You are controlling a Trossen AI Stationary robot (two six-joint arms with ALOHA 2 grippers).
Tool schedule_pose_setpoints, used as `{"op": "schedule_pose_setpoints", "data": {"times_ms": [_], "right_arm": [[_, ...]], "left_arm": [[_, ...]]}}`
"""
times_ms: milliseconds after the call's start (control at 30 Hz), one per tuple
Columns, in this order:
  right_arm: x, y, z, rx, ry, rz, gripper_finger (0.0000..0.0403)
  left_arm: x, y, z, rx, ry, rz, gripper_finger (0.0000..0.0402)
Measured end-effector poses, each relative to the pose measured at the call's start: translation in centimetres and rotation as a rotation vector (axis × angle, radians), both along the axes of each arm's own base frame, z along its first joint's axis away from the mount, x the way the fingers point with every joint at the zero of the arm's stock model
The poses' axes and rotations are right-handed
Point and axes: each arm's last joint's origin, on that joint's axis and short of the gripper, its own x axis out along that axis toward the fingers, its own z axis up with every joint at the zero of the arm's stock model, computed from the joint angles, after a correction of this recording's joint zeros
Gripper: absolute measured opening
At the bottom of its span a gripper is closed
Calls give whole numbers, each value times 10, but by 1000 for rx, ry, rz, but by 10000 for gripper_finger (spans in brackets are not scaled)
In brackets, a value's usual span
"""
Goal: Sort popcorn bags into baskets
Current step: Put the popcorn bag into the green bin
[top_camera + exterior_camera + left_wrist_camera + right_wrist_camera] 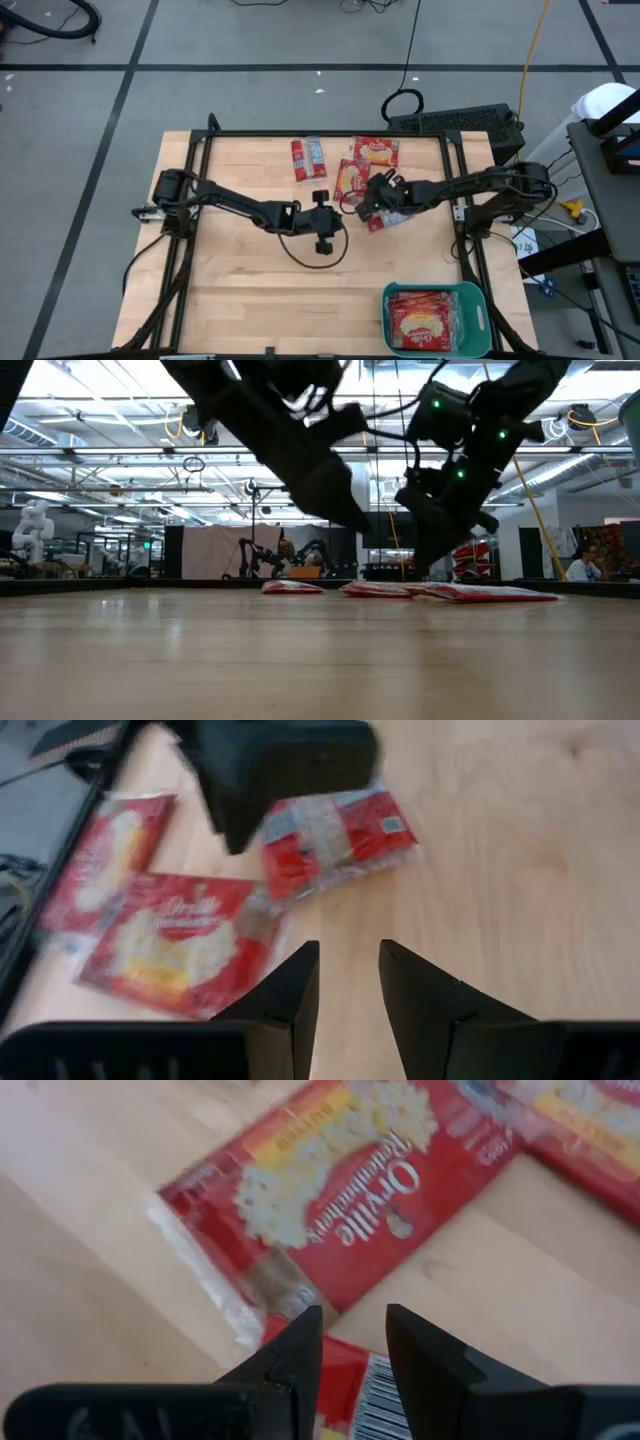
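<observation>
High view: both dark arms are reaching toward the middle of the wooden bench [250, 290], the left arm from the left of the frame, the right arm from the right.
Left tool [322, 222]: it is hanging just left of centre, over bare wood; in its own wrist view the two fingers [290, 1000] are standing slightly apart with only wood showing in the gap, pinching nothing.
Right tool [372, 208]: it is sitting just right of centre, directly over a popcorn bag; its fingers [295, 1350] are standing a little apart and I cannot tell whether they are pinching the bag below them.
Bag under the right tool [385, 220]: red, lying at centre right with its barcode edge showing between the right fingers in the right wrist view.
Oval-picture bags: one [353, 178] is lying just above centre and another [376, 152] is lying just above and to the right of it, near the bench's far edge.
Label-side bag [308, 158]: red with a grey-white panel, lying apart to the left of those two, in the upper middle.
Basket [474, 300]: teal-green, sitting at lower right of the frame, well apart from both tools, with red bags [424, 322] lying inside it.
Low view: the loose bags are lying flat on the bench at middle right, with both arms hanging over them.
</observation>
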Motion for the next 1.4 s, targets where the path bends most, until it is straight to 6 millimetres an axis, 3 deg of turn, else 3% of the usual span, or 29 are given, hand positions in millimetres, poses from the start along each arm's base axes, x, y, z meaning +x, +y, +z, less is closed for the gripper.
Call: {"op": "schedule_pose_setpoints", "data": {"times_ms": [200,400,933,1400], "right_arm": [[-12,2,-16,57,24,-24,105],[-20,6,-33,101,-3,-59,105],[7,30,-45,189,-345,138,105],[2,30,-11,23,-393,279,105]], "left_arm": [[-2,-2,-19,5,71,-9,111],[1,-6,-18,-2,34,-17,111],[6,-12,-16,15,-16,-107,115],[14,1,-60,25,55,-70,247]]}}
